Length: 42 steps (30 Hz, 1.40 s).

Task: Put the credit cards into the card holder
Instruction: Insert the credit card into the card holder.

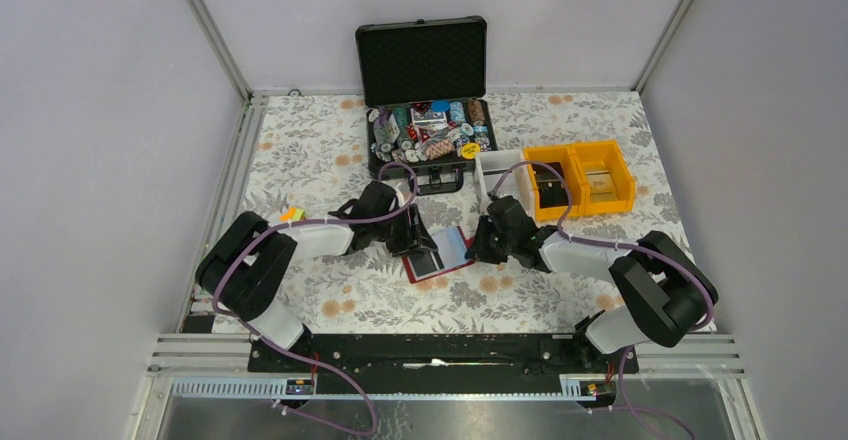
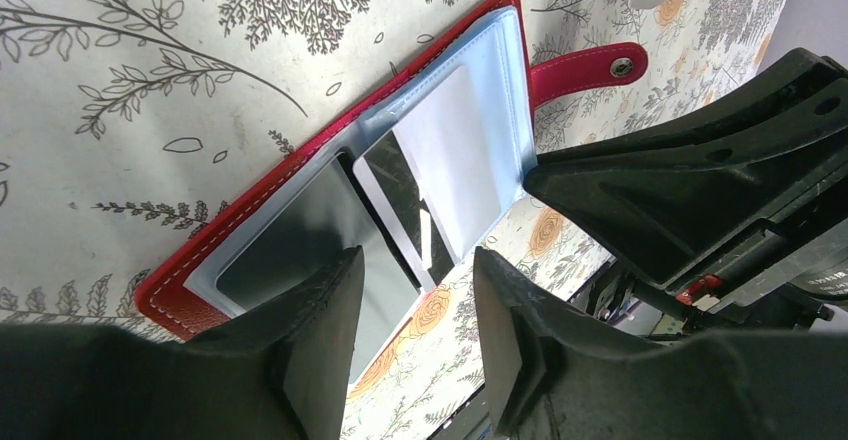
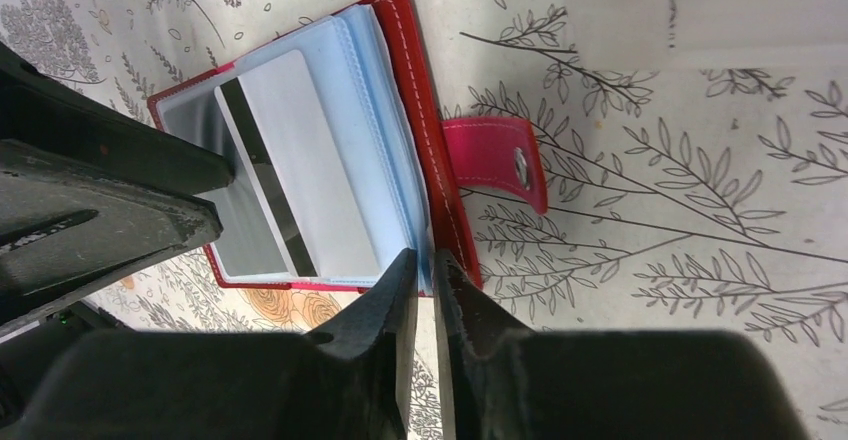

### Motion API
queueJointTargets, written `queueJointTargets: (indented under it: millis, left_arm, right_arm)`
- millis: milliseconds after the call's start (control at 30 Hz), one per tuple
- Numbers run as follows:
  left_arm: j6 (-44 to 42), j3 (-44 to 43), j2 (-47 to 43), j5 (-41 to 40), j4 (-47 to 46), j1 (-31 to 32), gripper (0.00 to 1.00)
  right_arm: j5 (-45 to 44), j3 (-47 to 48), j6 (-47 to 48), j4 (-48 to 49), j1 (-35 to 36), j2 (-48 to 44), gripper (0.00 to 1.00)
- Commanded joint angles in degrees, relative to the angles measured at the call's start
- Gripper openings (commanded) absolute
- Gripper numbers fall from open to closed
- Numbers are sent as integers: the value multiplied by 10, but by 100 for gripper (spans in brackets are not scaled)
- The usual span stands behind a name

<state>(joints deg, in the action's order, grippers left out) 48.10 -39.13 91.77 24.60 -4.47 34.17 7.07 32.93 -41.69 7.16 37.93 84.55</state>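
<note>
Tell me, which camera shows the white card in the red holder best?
Right wrist: the card shows almost whole, stripe included, in the open holder. Left wrist sees it slanted and foreshortened. The top view gives only a pale patch.

Bright even light, soft shadows, mild glare

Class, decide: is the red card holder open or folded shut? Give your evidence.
Open. The card holder lies spread flat, its clear sleeves exposed and its snap tab unfastened, sticking out to one side.
</note>
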Motion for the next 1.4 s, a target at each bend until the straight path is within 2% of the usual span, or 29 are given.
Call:
queueJointTargets:
  millis: [0, 133, 233, 533, 833, 1367]
  left_arm:
    - [-22, -8, -13, -36, 39, -1, 49]
    - [-12, -4, -14, -27, 20, 0, 49]
    - [-4, -6, -11, -20, 10, 5, 45]
    - [13, -6, 14, -6, -25, 15, 37]
    - [22, -16, 32, 1, -45, 25, 30]
    - [31, -44, 37, 10, -47, 42, 27]
  right_arm:
    - [-39, 3, 18, -49, 2, -18, 19]
    - [-36, 2, 17, -49, 2, -20, 24]
    - [-36, 1, 16, -49, 2, -18, 24]
    - [-21, 0, 14, -38, 2, -10, 0]
    - [-11, -3, 12, -28, 1, -3, 0]
    - [-14, -8, 8, -25, 2, -7, 0]
